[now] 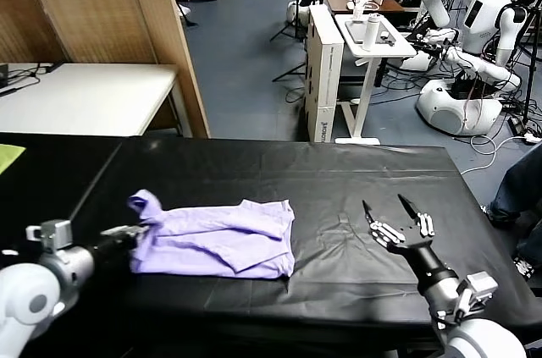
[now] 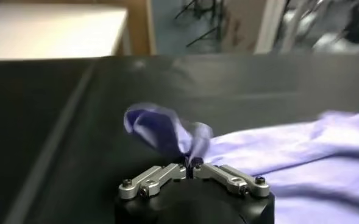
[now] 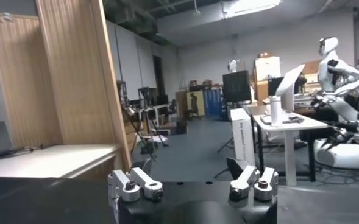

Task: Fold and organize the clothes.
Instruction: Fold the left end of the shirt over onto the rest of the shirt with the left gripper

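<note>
Left gripper (image 1: pixel 144 228): low over the left part of the black table, fingers pressed together and pinching a bunched bit of the T-shirt's left end; in the left wrist view (image 2: pixel 190 164) the two fingers meet on a small twist of purple fabric that stands up above them.

Right gripper (image 1: pixel 392 212): raised a little above the right part of the table, fingers spread wide and holding nothing; in the right wrist view (image 3: pixel 191 179) both fingers stand apart with only the room beyond between them.

T-shirt (image 1: pixel 224 238): light lavender, lying partly folded and rumpled on the table left of centre, its left end lifted into a small curl at the left gripper, the rest flat and layered, well apart from the right gripper.

Table (image 1: pixel 339 172): covered in a wrinkled black sheet, running the full width in front of the robot.

Yellow-green cloth (image 1: pixel 8 155): a corner showing at the far left edge.

White table (image 1: pixel 85 96): behind, on the left, beside a wooden panel (image 1: pixel 110 2).

Other robots (image 1: pixel 474 45): white, standing in the background on the right.
</note>
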